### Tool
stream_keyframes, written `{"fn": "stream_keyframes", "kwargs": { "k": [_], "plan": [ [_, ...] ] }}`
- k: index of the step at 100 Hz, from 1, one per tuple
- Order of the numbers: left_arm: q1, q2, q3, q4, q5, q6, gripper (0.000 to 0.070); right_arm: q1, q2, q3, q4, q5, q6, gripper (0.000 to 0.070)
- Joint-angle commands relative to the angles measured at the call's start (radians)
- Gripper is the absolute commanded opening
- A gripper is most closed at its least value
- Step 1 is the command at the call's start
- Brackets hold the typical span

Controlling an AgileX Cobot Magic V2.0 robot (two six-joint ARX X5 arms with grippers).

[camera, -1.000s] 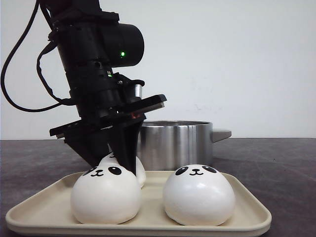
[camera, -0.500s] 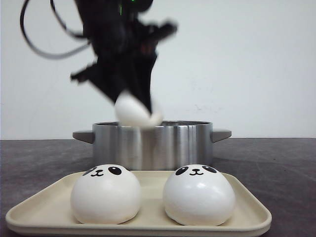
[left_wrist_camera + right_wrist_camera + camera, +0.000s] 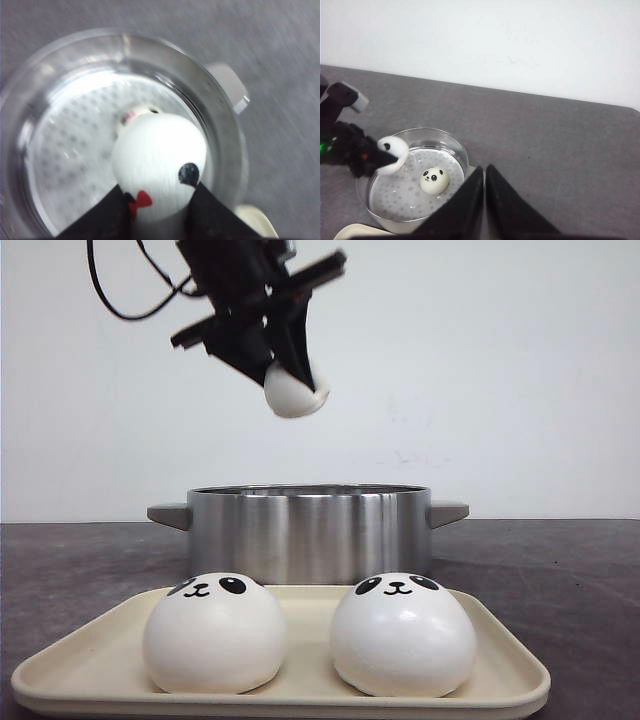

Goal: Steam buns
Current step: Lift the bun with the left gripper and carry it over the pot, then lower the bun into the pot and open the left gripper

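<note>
Left hand point(image 3: 285, 365) grips a bun point(image 3: 293, 392) above the pot point(image 3: 308, 532) on the dark table point(image 3: 560, 570), white wall point(image 3: 500, 370) behind.

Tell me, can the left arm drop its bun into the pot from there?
Probably yes. The left tool holds a bun above the open pot, which has no lid. Only one bun sits inside, leaving room on the steamer plate.

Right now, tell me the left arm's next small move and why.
Probably lower straight down into the pot. The left end effector holds a bun high above it, and the left wrist view shows the perforated steamer plate directly beneath. One bun already sits inside, so release beside it, not on top.
</note>
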Motion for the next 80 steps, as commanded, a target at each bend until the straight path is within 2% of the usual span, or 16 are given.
{"fn": "stream_keyframes", "kwargs": {
  "k": [1,21,45,51,62,75,80],
  "plan": [
    [0.012,0.05,0.023,0.016,-0.007,0.009,0.0012,0.012,0.009,0.018,0.01,0.004,-0.007,0.0],
    [0.061,0.156,0.023,0.031,-0.014,0.001,0.0013,0.012,0.009,0.018,0.01,-0.003,-0.006,0.0],
    [0.077,0.237,0.023,0.106,-0.007,-0.005,0.0051,0.012,0.009,0.018,0.006,-0.014,-0.006,0.0],
    [0.079,0.248,0.023,0.123,-0.002,-0.006,0.0131,0.012,0.009,0.018,-0.002,-0.014,-0.004,0.0],
    [0.079,0.257,0.023,0.132,-0.003,-0.006,0.0328,0.012,0.009,0.018,-0.03,-0.014,0.013,0.0],
    [0.079,0.259,0.023,0.132,-0.003,-0.006,0.0491,0.012,0.009,0.018,-0.062,-0.014,0.029,0.0],
    [0.08,0.259,0.023,0.13,-0.002,-0.006,0.0531,0.012,0.009,0.018,-0.071,-0.014,0.036,0.0]
  ]
}}
